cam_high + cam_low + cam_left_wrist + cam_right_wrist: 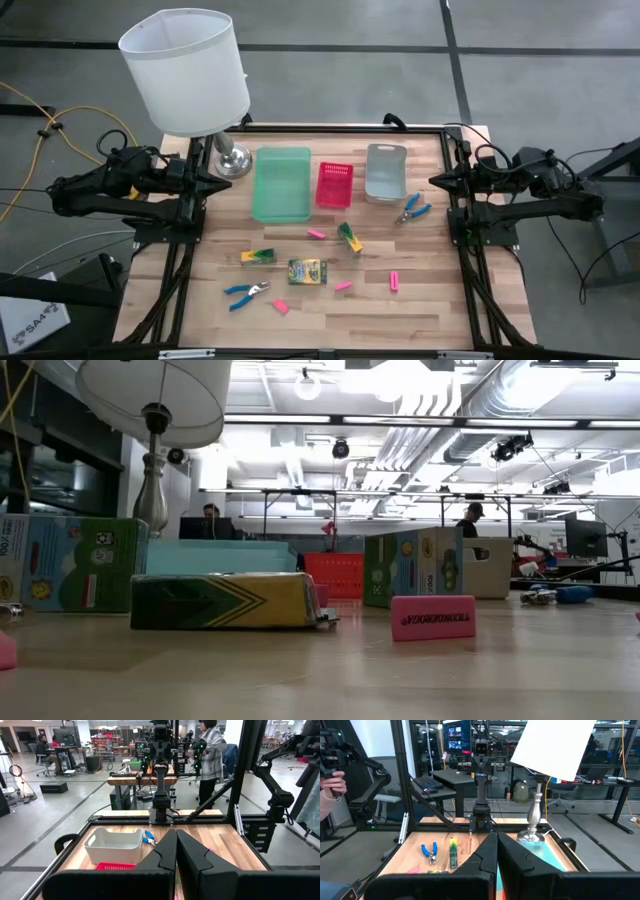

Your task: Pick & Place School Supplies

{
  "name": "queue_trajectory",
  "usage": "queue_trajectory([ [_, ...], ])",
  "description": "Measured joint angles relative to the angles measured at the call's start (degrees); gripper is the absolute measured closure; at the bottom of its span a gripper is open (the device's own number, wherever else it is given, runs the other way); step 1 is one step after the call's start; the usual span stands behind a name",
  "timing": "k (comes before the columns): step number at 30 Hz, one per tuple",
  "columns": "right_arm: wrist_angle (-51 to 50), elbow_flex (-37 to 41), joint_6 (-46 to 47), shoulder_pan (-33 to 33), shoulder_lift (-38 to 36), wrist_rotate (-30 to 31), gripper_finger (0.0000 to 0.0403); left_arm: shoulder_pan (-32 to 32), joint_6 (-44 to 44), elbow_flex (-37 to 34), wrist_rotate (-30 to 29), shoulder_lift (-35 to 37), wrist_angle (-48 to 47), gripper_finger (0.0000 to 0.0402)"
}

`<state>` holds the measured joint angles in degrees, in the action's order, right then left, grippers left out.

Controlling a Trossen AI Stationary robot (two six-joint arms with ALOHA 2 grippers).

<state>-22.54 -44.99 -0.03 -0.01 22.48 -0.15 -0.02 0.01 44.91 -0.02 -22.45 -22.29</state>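
Both pincers closed and empty, parked at the worktop's [420,310] side edges; right pincer [437,181] nearer the blue-handled tool [411,209], which lies diagonally beside the grey tray [385,173].

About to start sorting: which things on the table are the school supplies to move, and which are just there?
To move:
- three crayon boxes
- pink erasers
- two blue-handled tools

Just there:
- lamp
- green tray
- pink tray
- grey tray
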Motion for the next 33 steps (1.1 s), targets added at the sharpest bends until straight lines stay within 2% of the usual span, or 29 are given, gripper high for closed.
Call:
queue_trajectory([
  [15, 0.01, 0.00, 0.01, 0.01, 0.00, 0.01, 0.0401, -0.01, -0.03, 0.00, -0.01, 0.00, 0.01, 0.0401],
  [21, 0.01, 0.02, 0.02, 0.00, -0.02, 0.01, 0.0401, -0.03, -2.90, 0.01, -0.01, -0.44, -0.21, 0.0401],
  [33, 0.00, 0.00, 0.00, 0.00, -0.01, 0.01, 0.0401, -0.05, -7.44, -0.01, -0.37, -5.81, -4.36, 0.0401],
])
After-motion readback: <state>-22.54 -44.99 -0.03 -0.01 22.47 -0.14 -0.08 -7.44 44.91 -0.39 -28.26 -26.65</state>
